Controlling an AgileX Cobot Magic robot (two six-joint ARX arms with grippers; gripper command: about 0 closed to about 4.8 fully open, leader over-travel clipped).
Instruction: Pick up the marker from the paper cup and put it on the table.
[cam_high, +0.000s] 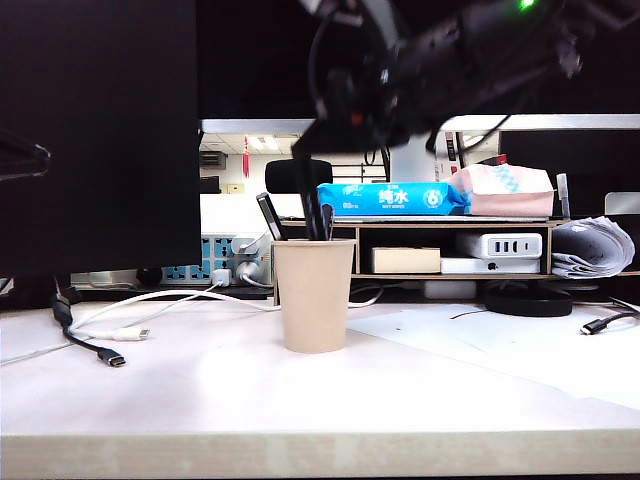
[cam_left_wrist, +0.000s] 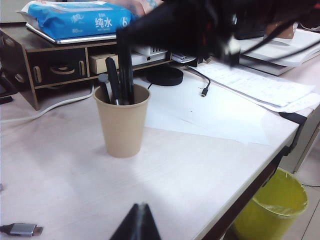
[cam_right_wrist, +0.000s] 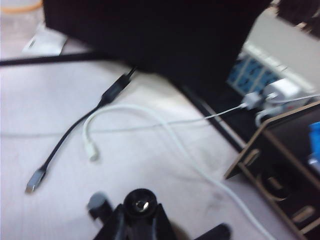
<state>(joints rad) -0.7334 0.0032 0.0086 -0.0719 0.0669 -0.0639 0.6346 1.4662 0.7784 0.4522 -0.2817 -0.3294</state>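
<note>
Standing in the paper cup (cam_high: 314, 295), marker (cam_right_wrist: 140, 206) seemingly clamped between right fingers (cam_right_wrist: 116, 222), left fingers' (cam_left_wrist: 138, 220) state unclear.

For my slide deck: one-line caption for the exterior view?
Right gripper closed on the marker standing in the paper cup on the table.

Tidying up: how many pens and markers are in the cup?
3: the marker, centre, between the right gripper's jaws; a slanted pen on the left; another pen right of the marker. Shorter ones may hide.
</note>
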